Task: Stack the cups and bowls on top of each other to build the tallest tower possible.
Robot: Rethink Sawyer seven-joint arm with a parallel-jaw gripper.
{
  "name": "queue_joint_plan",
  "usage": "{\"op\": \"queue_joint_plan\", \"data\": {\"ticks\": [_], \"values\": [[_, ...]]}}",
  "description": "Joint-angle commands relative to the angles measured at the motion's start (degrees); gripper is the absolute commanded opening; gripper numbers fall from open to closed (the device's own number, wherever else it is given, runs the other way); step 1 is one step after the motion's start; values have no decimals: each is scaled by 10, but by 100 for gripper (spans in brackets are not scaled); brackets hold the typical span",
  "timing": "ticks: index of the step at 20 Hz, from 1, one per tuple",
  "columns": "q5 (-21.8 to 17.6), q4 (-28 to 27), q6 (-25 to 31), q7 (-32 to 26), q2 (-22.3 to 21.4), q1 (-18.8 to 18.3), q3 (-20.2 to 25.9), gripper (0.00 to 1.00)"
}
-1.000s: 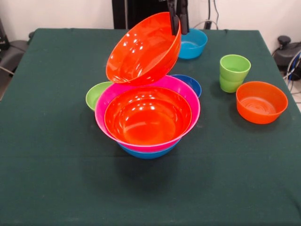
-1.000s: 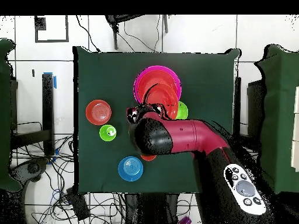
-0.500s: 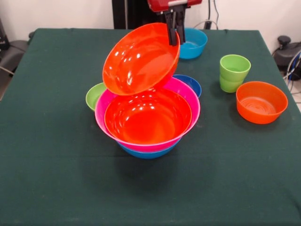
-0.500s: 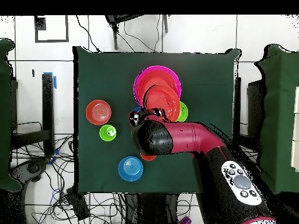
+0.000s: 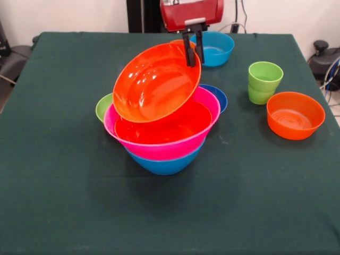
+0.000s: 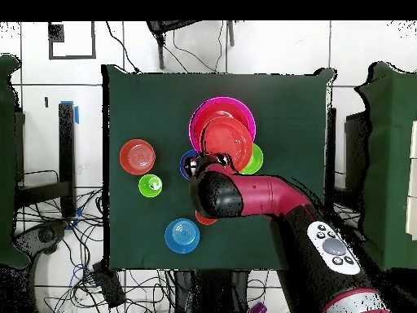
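Bowls first: left of centre, the tower (image 5: 164, 141) has tipped since a moment ago, its pink rim now canted. I have lowered the large orange bowl (image 5: 155, 82) onto it, my gripper (image 5: 192, 47) pinching its upper-right rim. Seating doesn't look close.
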Motion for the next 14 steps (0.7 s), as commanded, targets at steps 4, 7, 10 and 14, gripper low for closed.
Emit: {"op": "queue_joint_plan", "data": {"ticks": [4, 7, 10, 14], "values": [[-46, -8, -14, 37, 31, 17, -23, 0], [-47, -10, -15, 37, 30, 20, -26, 0], [-37, -7, -8, 41, 31, 15, -19, 0], [-25, -7, 12, 40, 33, 8, -10, 100]]}}
